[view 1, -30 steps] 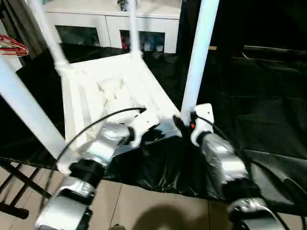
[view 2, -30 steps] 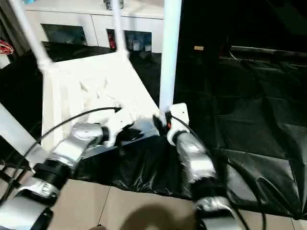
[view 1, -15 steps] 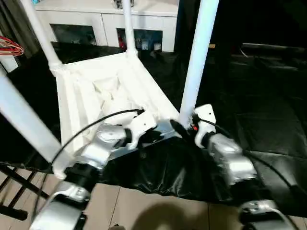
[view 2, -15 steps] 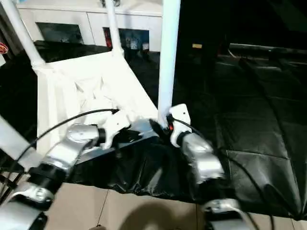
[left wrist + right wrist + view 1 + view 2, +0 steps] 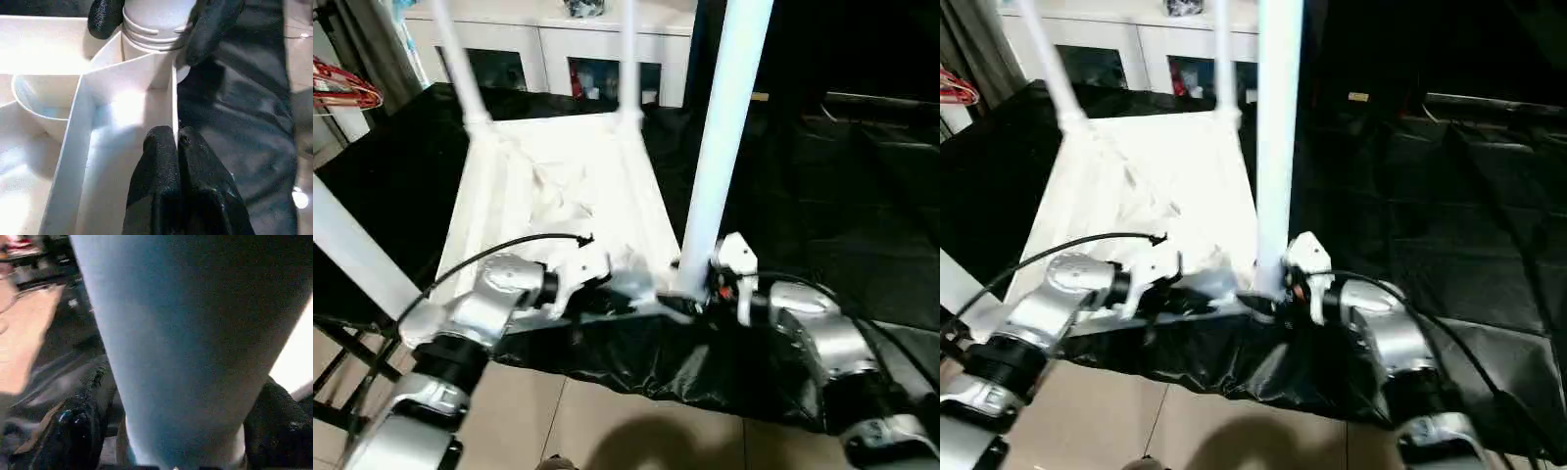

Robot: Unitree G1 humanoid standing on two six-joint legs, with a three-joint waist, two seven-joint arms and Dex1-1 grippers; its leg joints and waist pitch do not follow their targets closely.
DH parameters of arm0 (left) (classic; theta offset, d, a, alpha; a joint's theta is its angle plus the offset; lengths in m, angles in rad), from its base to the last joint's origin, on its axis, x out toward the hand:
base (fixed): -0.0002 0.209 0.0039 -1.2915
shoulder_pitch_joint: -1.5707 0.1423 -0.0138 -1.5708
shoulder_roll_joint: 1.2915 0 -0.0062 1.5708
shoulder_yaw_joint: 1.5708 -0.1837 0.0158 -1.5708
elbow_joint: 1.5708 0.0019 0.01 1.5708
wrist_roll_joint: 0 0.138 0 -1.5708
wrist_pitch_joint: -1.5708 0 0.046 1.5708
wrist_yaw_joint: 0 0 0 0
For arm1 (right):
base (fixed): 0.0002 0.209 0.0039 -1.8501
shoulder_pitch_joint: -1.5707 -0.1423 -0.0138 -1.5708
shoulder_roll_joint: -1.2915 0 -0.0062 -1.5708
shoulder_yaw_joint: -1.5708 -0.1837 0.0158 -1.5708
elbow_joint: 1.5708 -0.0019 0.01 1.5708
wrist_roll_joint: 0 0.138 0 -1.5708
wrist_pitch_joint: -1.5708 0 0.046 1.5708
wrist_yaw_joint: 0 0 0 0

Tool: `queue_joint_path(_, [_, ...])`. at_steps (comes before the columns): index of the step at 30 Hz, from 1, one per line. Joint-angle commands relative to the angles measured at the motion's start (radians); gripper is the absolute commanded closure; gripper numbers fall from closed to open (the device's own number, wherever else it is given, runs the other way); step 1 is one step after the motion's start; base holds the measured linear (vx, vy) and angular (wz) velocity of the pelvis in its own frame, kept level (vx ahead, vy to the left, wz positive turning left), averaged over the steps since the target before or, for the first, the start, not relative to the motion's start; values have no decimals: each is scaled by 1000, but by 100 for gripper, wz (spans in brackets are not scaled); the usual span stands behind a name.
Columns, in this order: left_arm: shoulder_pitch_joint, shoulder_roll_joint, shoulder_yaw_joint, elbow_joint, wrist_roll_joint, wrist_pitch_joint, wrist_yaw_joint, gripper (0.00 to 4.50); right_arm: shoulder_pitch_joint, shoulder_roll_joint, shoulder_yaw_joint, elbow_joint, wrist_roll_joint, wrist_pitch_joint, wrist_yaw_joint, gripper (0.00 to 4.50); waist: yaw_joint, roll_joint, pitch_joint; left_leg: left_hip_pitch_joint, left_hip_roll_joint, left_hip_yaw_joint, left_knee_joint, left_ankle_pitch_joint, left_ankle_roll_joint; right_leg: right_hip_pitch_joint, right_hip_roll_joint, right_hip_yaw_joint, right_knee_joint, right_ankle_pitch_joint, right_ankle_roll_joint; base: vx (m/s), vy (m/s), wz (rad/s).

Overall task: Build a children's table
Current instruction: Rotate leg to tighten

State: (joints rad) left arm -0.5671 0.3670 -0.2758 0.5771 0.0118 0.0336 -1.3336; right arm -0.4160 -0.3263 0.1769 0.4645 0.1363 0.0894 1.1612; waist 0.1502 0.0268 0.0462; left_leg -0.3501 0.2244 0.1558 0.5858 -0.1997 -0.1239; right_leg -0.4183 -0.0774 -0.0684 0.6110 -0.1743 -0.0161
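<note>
Black sheet, right hand round leg, left hand closed on rib

table top upside down on sheet, legs upright (cabinet behind)

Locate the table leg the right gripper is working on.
The leg stands upright in the upturned top's near right corner socket, the right gripper around its base.

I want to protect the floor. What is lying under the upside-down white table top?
A black sheet lies under the table top, spreading to the sides and hanging over the near edge. What is beneath the sheet is covered.
</note>
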Motion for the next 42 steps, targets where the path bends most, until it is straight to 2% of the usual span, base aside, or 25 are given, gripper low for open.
queue_joint_path(1, [-50, -4, -18, 6, -19, -22, -39, 450, 15, 0, 63, -34, 13, 13, 81, 95, 2, -9, -64, -7, 2, 16, -67, -142, 73, 64, -53, 38, -62, -161, -213, 0, 0, 0])
queue_joint_path(5, [-69, 14, -16, 18, -32, -2, -81, 450, 16, -17, 70, -42, 27, 30, 133, 95, 13, -12, -64, -7, 2, 15, -67, -140, 70, 65, -55, 39, -60, -169, -211, 0, 0, 0])
queue_joint_path(12, [-66, 3, -4, 17, -46, 10, -82, 450, 35, -18, 70, -52, 38, 41, 139, 163, 25, -9, -67, -8, 3, 15, -65, -125, 62, 65, -56, 39, -57, -141, -218, 0, 0, 0])
queue_joint_path(14, [-61, -1, -4, 13, -49, 11, -81, 450, 43, -17, 71, -59, 42, 44, 136, 169, 27, -7, -67, -7, 3, 15, -64, -125, 63, 64, -55, 38, -56, -130, -220, 0, 0, 0])
queue_joint_path(15, [-53, -7, -1, 5, -55, 17, -74, 450, 55, -13, 70, -69, 46, 48, 131, 182, 28, -2, -67, -7, 3, 15, -64, -134, 60, 63, -54, 38, -58, -135, -220, 0, 0, 0])
queue_joint_path(16, [-52, -7, -1, 4, -55, 17, -73, 450, 56, -13, 70, -70, 46, 49, 130, 185, 30, -4, -67, -6, 3, 15, -64, -136, 59, 64, -54, 39, -58, -135, -219, 0, 0, 0])
queue_joint_path(17, [-47, -13, 2, -2, -59, 20, -63, 450, 65, -10, 69, -77, 49, 53, 125, 185, 31, 0, -68, -6, 3, 14, -64, -135, 58, 64, -54, 39, -57, -131, -220, 0, 0, 0])
queue_joint_path(20, [-44, -24, 5, -5, -52, 18, -33, 450, 76, 2, 62, -83, 49, 51, 98, 187, 36, 0, -67, -5, 3, 15, -64, -154, 51, 63, -54, 39, -61, -145, -217, 0, 0, 0])
queue_joint_path(21, [-44, -38, 9, -1, -43, 14, 3, 450, 82, 19, 53, -81, 43, 41, 58, 187, 38, 11, -67, -4, 3, 13, -65, -162, 44, 62, -55, 39, -61, -157, -215, 0, 0, 0])
queue_joint_path(22, [-47, -50, 14, 5, -34, 15, 38, 450, 81, 36, 45, -69, 29, 23, 10, 187, 38, 14, -66, -4, 3, 13, -66, -178, 37, 61, -55, 39, -64, -172, -211, 0, 0, 0])
queue_joint_path(23, [-50, -62, 18, 10, -26, 15, 71, 450, 81, 52, 38, -58, 15, 7, -35, 187, 37, 9, -65, -4, 2, 13, -68, -187, 32, 62, -54, 39, -68, -184, -206, 0, 0, 0])
queue_joint_path(24, [-51, -77, 21, 11, -18, 22, 105, 450, 81, 73, 30, -43, -1, 2, -93, 188, 35, 13, -64, -3, 1, 11, -71, -203, 21, 62, -55, 38, -70, -220, -195, 0, 0, 0])
queue_joint_path(25, [-51, -86, 22, 11, -14, 27, 124, 450, 80, 84, 26, -35, -10, 1, -127, 188, 31, 8, -62, -2, -1, 11, -73, -212, 12, 62, -56, 38, -77, -264, -177, 0, 0, 0])
queue_joint_path(26, [-52, -98, 22, 14, -5, 26, 156, 450, 76, 102, 18, -18, -22, -1, -179, 188, 32, 8, -61, -1, -2, 11, -74, -216, 10, 63, -57, 38, -79, -288, -169, 0, 0, 0])
queue_joint_path(28, [-52, -117, 24, 15, 4, 30, 197, 450, 69, 132, 2, 9, -35, 1, -259, 188, 23, 10, -59, -1, -2, 9, -78, -232, 2, 59, -57, 38, -84, -333, -152, 0, 0, 0])
queue_joint_path(29, [-52, -143, 27, 13, 16, 38, 252, 450, 56, 176, -22, 46, -46, 12, -366, 188, 15, 2, -58, -2, -4, 8, -80, -239, -1, 61, -57, 36, -87, -362, -139, 0, 0, 0])
queue_joint_path(30, [-52, -153, 27, 11, 19, 43, 268, 450, 50, 196, -35, 62, -47, 21, -410, 188, 6, 3, -58, -2, -5, 7, -80, -245, -2, 59, -59, 35, -90, -392, -131, 0, 0, 0])
queue_joint_path(31, [-50, -165, 24, 7, 23, 49, 290, 450, 46, 221, -47, 77, -46, 18, -454, 188, 3, 0, -57, -3, -7, 8, -81, -238, 1, 58, -58, 35, -95, -413, -118, 0, 0, 0])
queue_joint_path(32, [-50, -175, 20, 6, 28, 52, 308, 450, 45, 241, -55, 86, -46, 16, -485, 188, 0, 1, -58, -1, -7, 8, -81, -237, 2, 56, -58, 36, -95, -417, -117, 0, 0, 0])
queue_joint_path(34, [-48, -199, -1, -1, 55, 62, 349, 450, 29, 302, -68, 128, -69, 25, -619, 188, -9, -4, -58, -6, -6, 7, -82, -216, 5, 56, -57, 36, -94, -405, -111, 0, 0, 0])
queue_joint_path(35, [-48, -199, -1, -1, 55, 62, 349, 450, 29, 302, -68, 128, -69, 25, -619, 188, -11, -1, -57, -7, -7, 6, -83, -216, 4, 56, -57, 36, -92, -404, -110, 0, 0, 0])
queue_joint_path(37, [-49, -229, -19, -8, 86, 87, 403, 450, -5, 364, -79, 186, -104, 17, -768, 188, -17, 0, -56, -6, -5, 6, -85, -224, -2, 53, -59, 38, -92, -403, -111, 0, 0, 0])
queue_joint_path(38, [-50, -237, -20, -10, 91, 95, 419, 450, -14, 379, -84, 200, -110, 15, -800, 188, -20, 2, -56, -7, -7, 5, -87, -233, -5, 55, -57, 35, -93, -411, -109, 0, 0, 0])
queue_joint_path(40, [-55, -258, -19, -15, 93, 113, 446, 450, -34, 401, -71, 226, -142, -27, -842, 188, -26, 0, -52, 1, -9, 5, -89, -279, -3, 49, -59, 35, -103, -470, -94, 0, 0, 0])
queue_joint_path(42, [-55, -270, -13, -21, 83, 121, 450, 450, -40, 407, -69, 233, -146, -45, -839, 188, -27, -4, -53, 1, -11, 5, -89, -287, 5, 50, -58, 35, -106, -483, -83, 0, 0, 0])
